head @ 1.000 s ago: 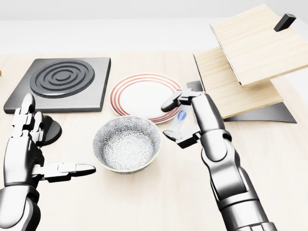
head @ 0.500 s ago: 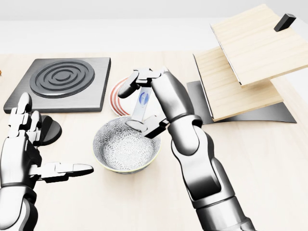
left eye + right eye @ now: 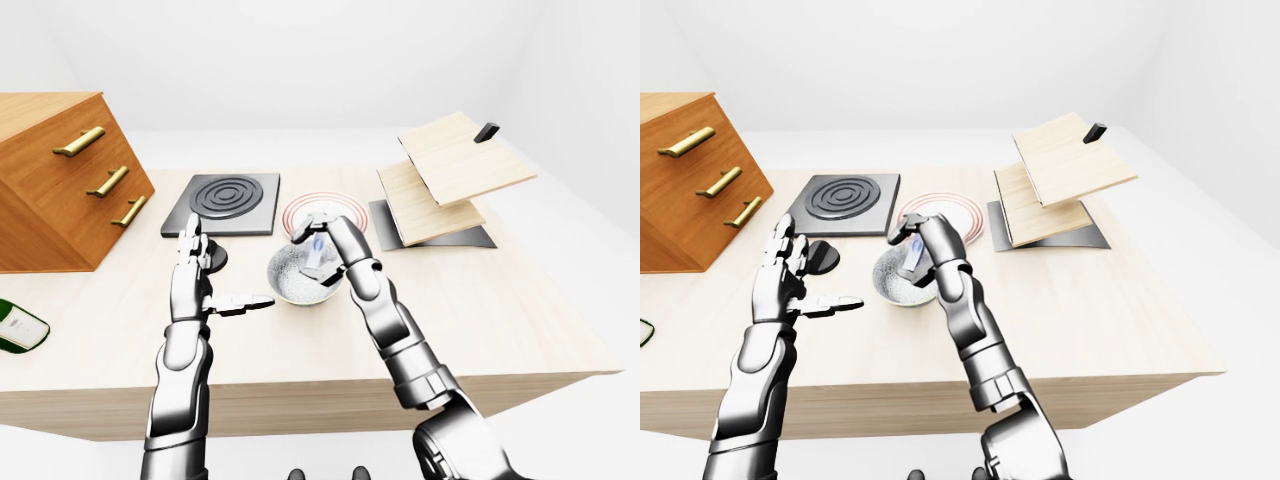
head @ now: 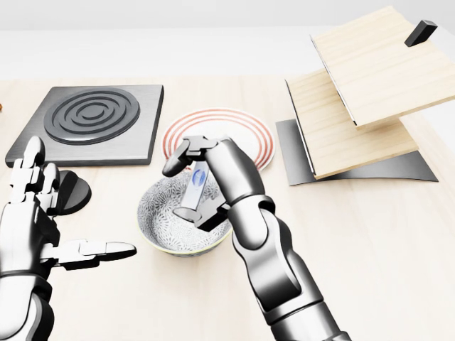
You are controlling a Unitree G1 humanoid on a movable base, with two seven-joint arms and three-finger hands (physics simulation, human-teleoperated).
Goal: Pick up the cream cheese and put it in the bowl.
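Cream cheese (image 4: 195, 186), a slim pale packet with a blue mark, stands tilted between the fingers of the right hand (image 4: 202, 186), which clasp it from above and below. Hand and packet sit directly over the bowl (image 4: 160, 217), the packet's lower end down within the rim; whether it touches the bowl's inside cannot be told.

Taking the bowl as landmark in the head view: the patterned grey bowl rests on the wooden table (image 4: 398, 234). Just above it lies a white plate with red rings (image 4: 245, 131), partly hidden by the right hand. Up and to its left is a dark square stove plate with concentric rings (image 4: 92, 117), and a small black disc (image 4: 75, 192) lies to its left. Lower left of the bowl the left hand (image 4: 32, 227) hovers with fingers spread and holds nothing, thumb pointing towards the bowl. Far to the upper right two light wooden boards (image 4: 355, 92) lean on a dark stand

In the left-eye view a wooden drawer cabinet with brass handles (image 3: 60, 180) stands well to the bowl's left
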